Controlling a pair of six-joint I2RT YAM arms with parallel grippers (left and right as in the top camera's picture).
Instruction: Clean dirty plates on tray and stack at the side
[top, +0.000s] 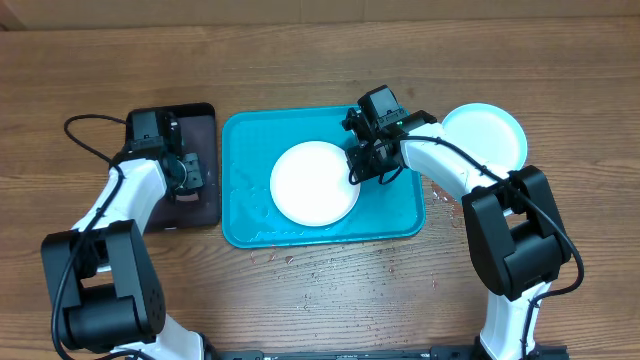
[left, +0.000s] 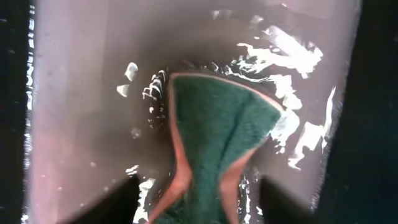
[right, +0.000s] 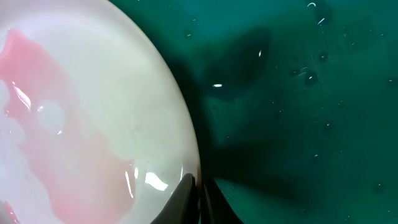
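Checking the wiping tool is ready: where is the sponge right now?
In the left wrist view, the sponge lies loose between the left gripper's open fingers, on the wet black tray, which sits left of the blue tray.

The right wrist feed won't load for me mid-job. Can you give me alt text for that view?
A white plate with a watery pink smear fills the left half of the view, lying on the wet turquoise tray. At the bottom edge, the right claw has its dark fingertips closed together on the plate's rim.
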